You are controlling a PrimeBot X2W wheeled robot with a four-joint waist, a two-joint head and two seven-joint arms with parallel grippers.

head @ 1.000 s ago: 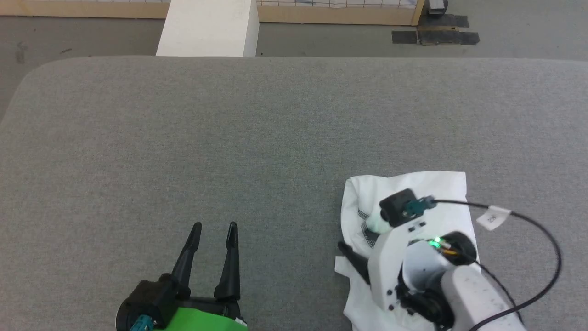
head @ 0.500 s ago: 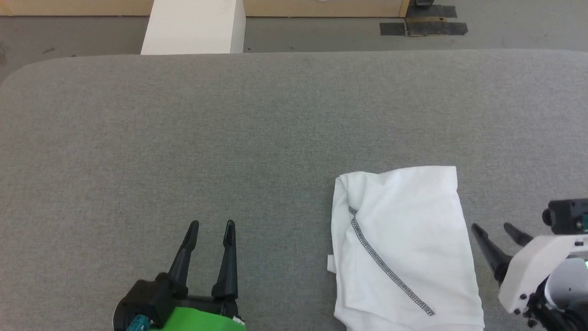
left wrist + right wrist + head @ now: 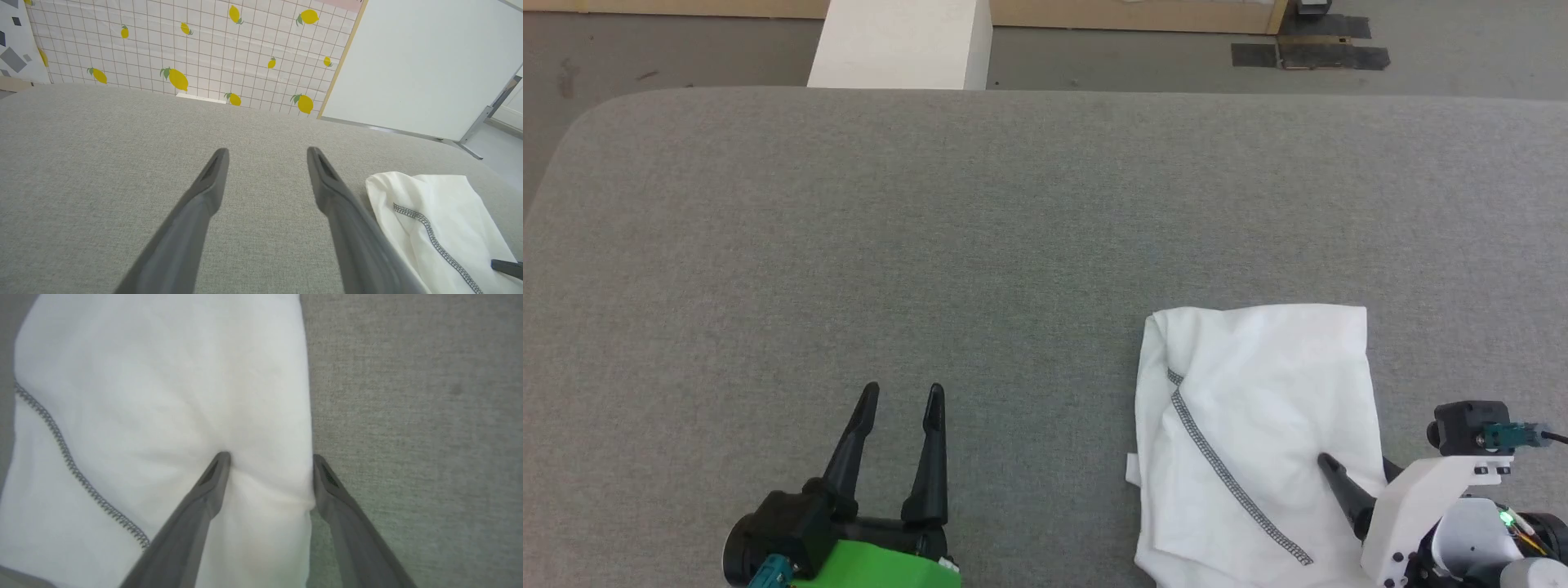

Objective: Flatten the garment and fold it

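The garment (image 3: 1250, 408) lies folded into a white rectangle at the near right of the grey table (image 3: 1013, 229), a grey stitched seam running diagonally across it. My right gripper (image 3: 1356, 467) is open and straddles the garment's right edge. In the right wrist view one fingertip (image 3: 220, 461) presses a pucker into the garment (image 3: 163, 396), while the other rests at the edge on the table. My left gripper (image 3: 903, 394) is held open and empty above bare table well left of the garment. In the left wrist view the left gripper (image 3: 267, 152) has the garment (image 3: 433, 212) to its right.
A white block (image 3: 903, 45) stands on the floor beyond the table's far edge, with a wooden frame and black tape patches (image 3: 1311, 53) further right. The table's far left corner is rounded. A lemon-patterned wall (image 3: 184, 45) and a white board (image 3: 429, 61) lie beyond the table.
My right gripper, over the garment a second ago, swung off to the right and has come back onto its right edge. The head camera shifted slightly. The left gripper stayed put.
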